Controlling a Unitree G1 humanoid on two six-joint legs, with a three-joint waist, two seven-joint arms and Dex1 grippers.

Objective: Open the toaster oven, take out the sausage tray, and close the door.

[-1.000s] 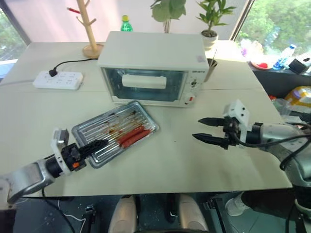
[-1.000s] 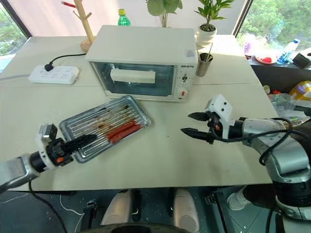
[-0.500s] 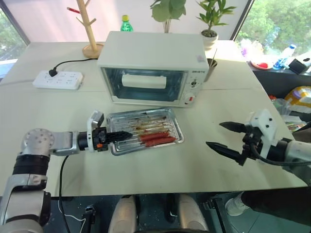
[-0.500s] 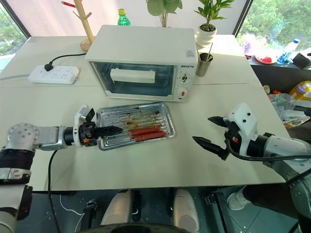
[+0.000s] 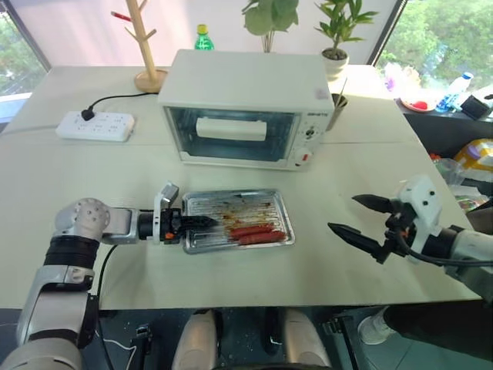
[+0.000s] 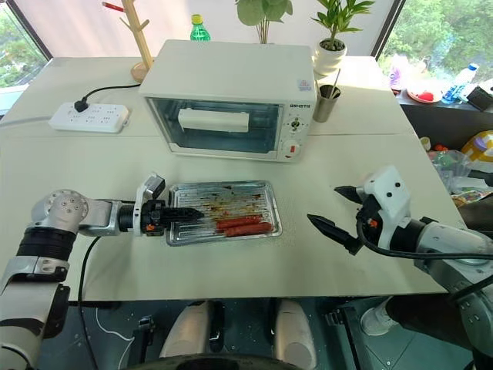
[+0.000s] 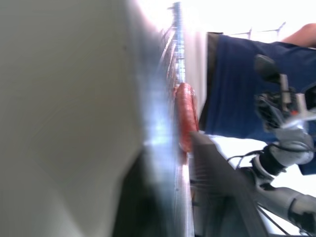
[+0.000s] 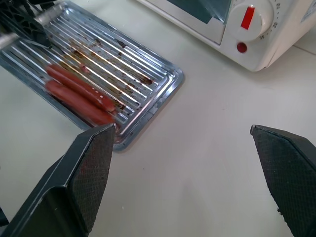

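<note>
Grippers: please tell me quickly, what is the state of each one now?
Left gripper: at the left edge of the sausage tray; grip cannot be told.
Right gripper: open, holding nothing.

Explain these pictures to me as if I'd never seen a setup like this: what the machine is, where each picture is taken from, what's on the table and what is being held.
This is a two-armed humanoid robot; each arm ends in a two-fingered black tool. The two wide pictures come from a stereo camera in its head, looking down over its arms. The two close-ups come from cameras on its wrists, looking along each tool's fingers.

On the table stands a white toaster oven with its glass door closed. In front of it lies the sausage tray, silver and ribbed, with red sausages and brown grease marks. Further back are a power strip, a wooden stand, a green bottle and potted plants.

The left tool has its fingers at the tray's left edge; whether it is gripping cannot be told. The right tool hangs wide open over bare table, holding nothing.
</note>
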